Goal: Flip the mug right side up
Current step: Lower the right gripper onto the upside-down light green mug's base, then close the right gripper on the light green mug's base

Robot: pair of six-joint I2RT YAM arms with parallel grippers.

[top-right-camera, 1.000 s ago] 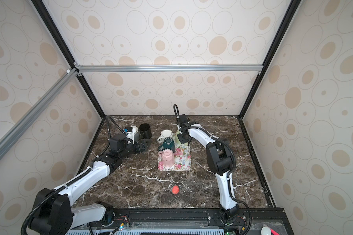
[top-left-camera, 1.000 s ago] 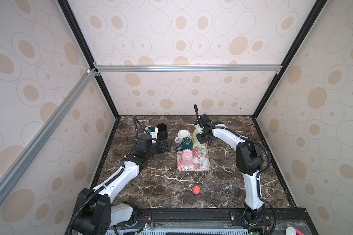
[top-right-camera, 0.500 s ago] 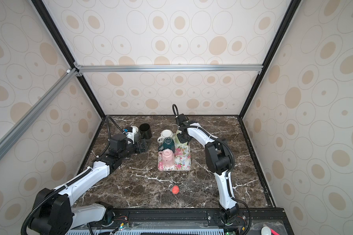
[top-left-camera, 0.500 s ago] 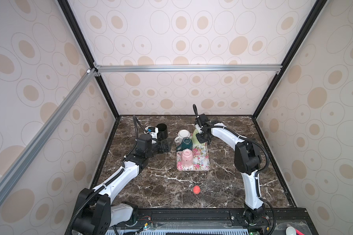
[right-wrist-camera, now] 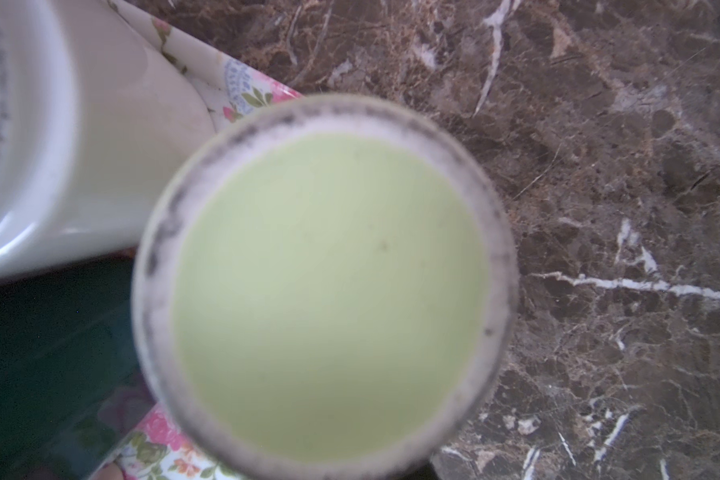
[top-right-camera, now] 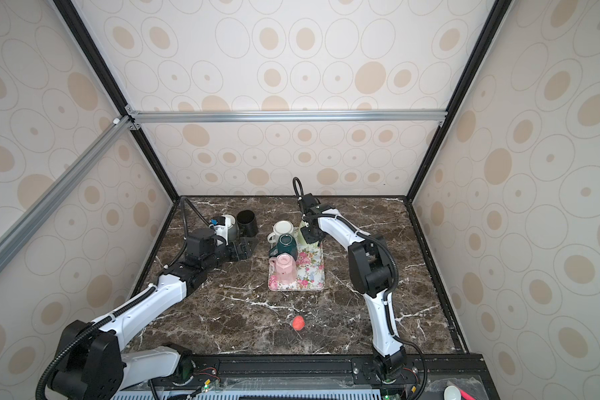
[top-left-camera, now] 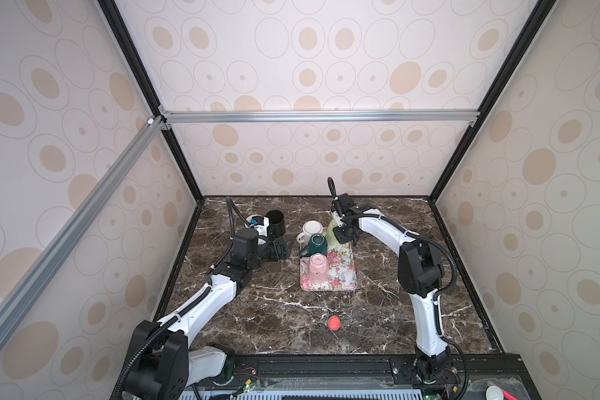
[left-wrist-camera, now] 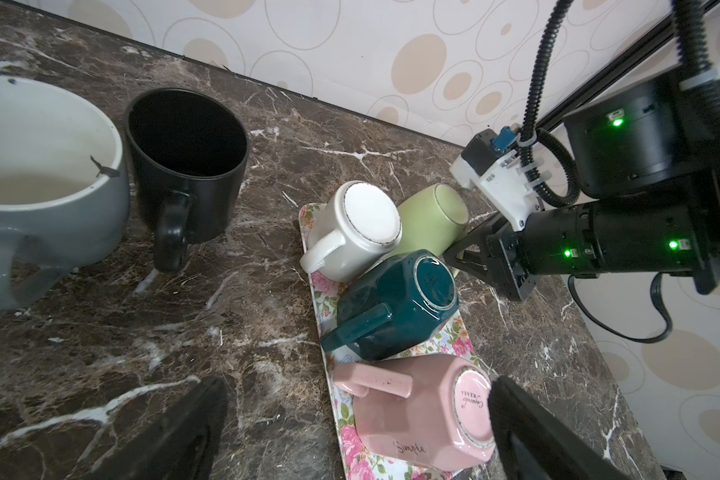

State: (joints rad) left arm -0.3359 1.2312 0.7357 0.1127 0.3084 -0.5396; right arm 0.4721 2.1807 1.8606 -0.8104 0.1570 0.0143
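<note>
Over at the far right corner of the floral tray (top-left-camera: pixel 342 277), the green mug (left-wrist-camera: pixel 431 216) is bottom-up and tipped at an angle, its base filling most of the right wrist view. The right gripper (left-wrist-camera: pixel 454 257) is pinched down narrow on it, low on the side facing off the tray. That looks like the handle, but I honestly can't tell for sure. The white mug (left-wrist-camera: pixel 358 230) sits bottom-up at the tray's far left corner, right against the green one. The teal mug (left-wrist-camera: pixel 395 303) is mid-tray with its handle poking over the left edge, and the pink mug (left-wrist-camera: pixel 425 411) takes the near half, also bottom-up. Just left of the tray, the left gripper (top-left-camera: pixel 279 250) has its fingers (left-wrist-camera: pixel 533 432) spread wide with nothing between them. Further left of the tray and toward the back, a black mug (left-wrist-camera: pixel 184 166) and a grey mug (left-wrist-camera: pixel 38 187) stand upright side by side. A red ball (top-left-camera: pixel 334 322) sits well in front of the tray on the marble table (top-left-camera: pixel 395 311).
</note>
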